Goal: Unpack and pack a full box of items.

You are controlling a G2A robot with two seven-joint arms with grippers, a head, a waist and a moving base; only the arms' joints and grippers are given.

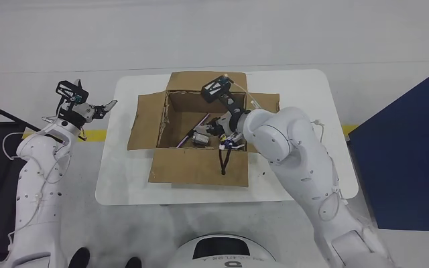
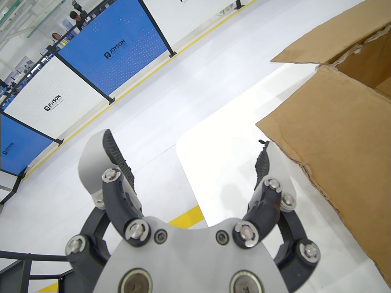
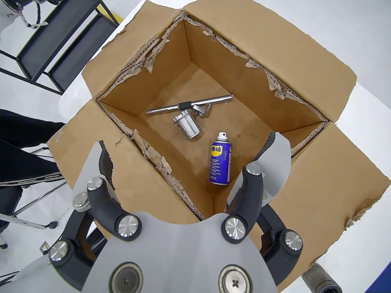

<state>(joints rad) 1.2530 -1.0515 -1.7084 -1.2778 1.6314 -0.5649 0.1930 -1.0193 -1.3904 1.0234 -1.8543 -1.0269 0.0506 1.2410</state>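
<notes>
Cardboard box [image 1: 198,167]: stands at the middle of the white table [image 1: 295,94] with all four flaps folded outward and the rear flap reaching the far edge.

Right gripper [image 3: 187,144]: hangs over the open top of the box, jaws spread wide, holding nothing. On the box floor under it is a spray can [image 3: 220,163] with a white cap and a blue-and-yellow printed label. Near the can, a metal rod [image 3: 189,104] touches a ribbed metal fitting [image 3: 188,124]. The right wrist view shows these contents. The left wrist view shows the box's flaps and a bit of its inside.

Left gripper [image 2: 185,138]: hangs off the table's left edge near the far-left corner, over the floor, jaws spread wide and empty.

Room: pale floor with a yellow line. Blue and white partition panels [image 2: 116,50] each carry a logo and a word. A black metal rack [image 3: 61,31] stands off the table's left side.
</notes>
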